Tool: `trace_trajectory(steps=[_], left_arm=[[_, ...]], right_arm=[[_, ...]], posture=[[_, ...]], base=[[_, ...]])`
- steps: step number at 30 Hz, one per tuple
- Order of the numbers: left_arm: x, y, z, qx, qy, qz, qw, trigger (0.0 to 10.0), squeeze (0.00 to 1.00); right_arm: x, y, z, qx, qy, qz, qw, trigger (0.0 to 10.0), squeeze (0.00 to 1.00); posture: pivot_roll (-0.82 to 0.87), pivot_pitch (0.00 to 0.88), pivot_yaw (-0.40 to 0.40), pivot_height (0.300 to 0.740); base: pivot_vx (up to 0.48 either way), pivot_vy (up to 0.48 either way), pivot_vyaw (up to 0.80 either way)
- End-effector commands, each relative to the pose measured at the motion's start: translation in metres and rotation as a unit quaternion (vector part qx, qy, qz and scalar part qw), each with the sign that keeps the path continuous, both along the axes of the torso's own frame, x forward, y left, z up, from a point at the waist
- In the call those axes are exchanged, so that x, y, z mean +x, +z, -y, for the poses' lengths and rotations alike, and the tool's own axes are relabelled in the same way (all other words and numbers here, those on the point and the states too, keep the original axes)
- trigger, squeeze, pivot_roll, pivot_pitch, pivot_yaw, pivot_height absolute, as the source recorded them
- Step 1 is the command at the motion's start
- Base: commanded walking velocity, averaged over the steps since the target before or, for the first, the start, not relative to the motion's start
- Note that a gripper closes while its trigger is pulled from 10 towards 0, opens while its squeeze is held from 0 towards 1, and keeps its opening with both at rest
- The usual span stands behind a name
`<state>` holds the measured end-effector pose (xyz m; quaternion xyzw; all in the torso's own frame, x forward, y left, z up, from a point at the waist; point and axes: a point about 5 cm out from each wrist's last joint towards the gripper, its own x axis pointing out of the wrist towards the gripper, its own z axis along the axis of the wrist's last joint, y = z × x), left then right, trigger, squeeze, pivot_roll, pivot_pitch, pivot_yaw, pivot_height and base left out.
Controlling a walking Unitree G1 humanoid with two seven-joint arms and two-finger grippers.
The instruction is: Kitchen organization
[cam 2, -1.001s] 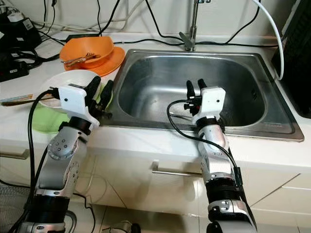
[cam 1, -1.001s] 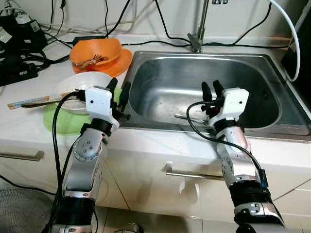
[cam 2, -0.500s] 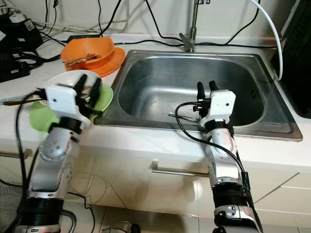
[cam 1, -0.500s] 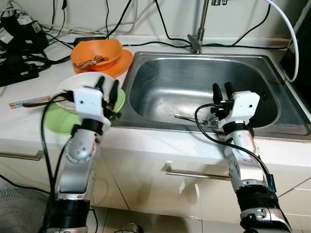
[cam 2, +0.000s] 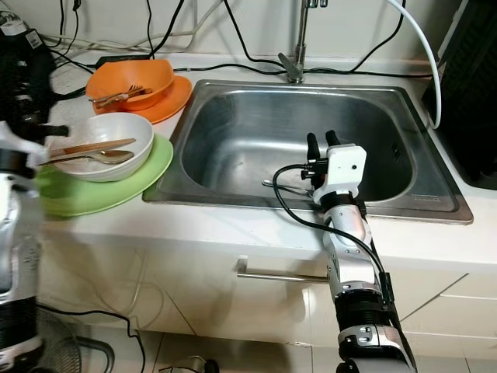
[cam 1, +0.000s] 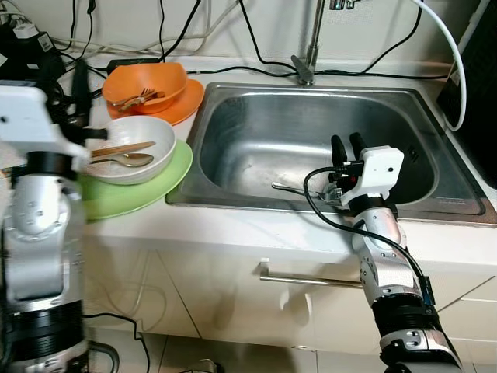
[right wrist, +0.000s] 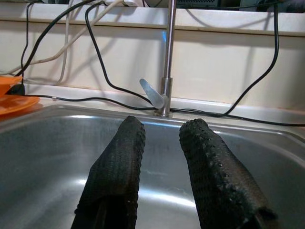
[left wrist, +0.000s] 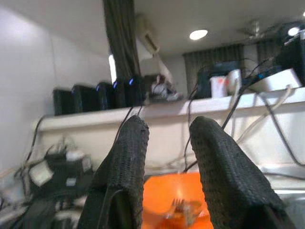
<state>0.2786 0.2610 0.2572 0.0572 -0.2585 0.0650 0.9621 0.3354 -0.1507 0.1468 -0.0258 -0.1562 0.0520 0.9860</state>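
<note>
A white bowl (cam 1: 130, 145) holding a spoon and wooden chopsticks sits on a green plate (cam 1: 151, 189) on the counter left of the sink. Behind it an orange bowl (cam 1: 147, 80) with a fork rests on an orange plate. My left gripper (cam 1: 74, 85) is raised at the far left, level with the orange bowl (left wrist: 167, 191), open and empty. My right gripper (cam 1: 347, 148) is about level, pointing forward over the front of the steel sink (cam 1: 311, 124), open with nothing between its fingers. A metal utensil (cam 1: 289, 188) lies on the sink floor just left of it.
The faucet (cam 1: 305, 47) rises behind the sink, with black cables and a white hose along the back wall. Power adapters and cords (cam 1: 31, 47) crowd the counter's far left. A dark appliance (cam 2: 474, 93) stands to the right of the sink. A drawer handle (cam 1: 311, 278) runs below the counter edge.
My left arm has swung left and upward, away from the sink edge, uncovering the white bowl and green plate. The right gripper has stayed over the sink's front. The camera shifted slightly.
</note>
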Motion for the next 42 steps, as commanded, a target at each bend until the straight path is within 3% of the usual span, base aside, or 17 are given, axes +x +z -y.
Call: trace_trajectory(steps=[1,6,14,25,27,29,35,42], left_arm=[[-0.003,-0.004,-0.005,-0.014,-0.019,-0.019,1.000,10.0,0.00],[-0.015,-0.022,-0.002,-0.034,-0.060,-0.050,0.996,10.0,0.00],[-0.039,-0.038,-0.013,-0.073,-0.005,-0.048,0.996,10.0,0.00],[-0.051,-0.039,-0.028,-0.083,0.057,-0.038,0.994,10.0,0.00],[-0.049,-0.037,-0.022,-0.080,0.038,-0.040,0.995,10.0,0.00],[-0.041,-0.039,-0.006,-0.062,-0.015,-0.064,0.996,10.0,0.00],[-0.022,-0.053,0.027,-0.023,-0.099,-0.125,0.987,10.0,0.00],[-0.006,-0.056,0.041,0.015,-0.108,-0.152,0.982,10.0,0.00]], right_arm=[[-0.002,-0.015,-0.004,0.005,0.005,-0.032,0.999,10.0,0.00],[0.000,-0.017,-0.006,0.006,0.010,-0.035,0.999,10.0,0.00],[0.003,-0.019,-0.011,0.008,0.020,-0.040,0.999,10.0,0.00],[0.005,-0.020,-0.015,0.010,0.028,-0.043,0.999,10.0,0.00],[0.006,-0.021,-0.015,0.011,0.028,-0.043,0.999,10.0,0.00],[0.006,-0.021,-0.015,0.012,0.027,-0.044,0.999,10.0,0.00],[0.006,-0.021,-0.017,0.013,0.027,-0.042,0.999,10.0,0.00],[0.005,-0.021,-0.016,0.013,0.023,-0.039,0.999,10.0,0.00]], posture=[[0.21,0.063,0.050,0.740],[0.21,0.064,0.046,0.740],[0.24,0.069,0.030,0.740],[0.25,0.072,0.019,0.740],[0.25,0.071,0.019,0.740],[0.25,0.071,0.020,0.740],[0.24,0.065,0.025,0.740],[0.22,0.061,0.039,0.740]], base=[[0.000,0.000,0.00],[0.000,0.000,0.00],[0.000,0.000,0.00],[0.000,0.000,0.00],[0.000,0.000,0.00],[0.000,0.000,0.00],[0.000,0.000,0.00],[0.000,0.000,0.00]])
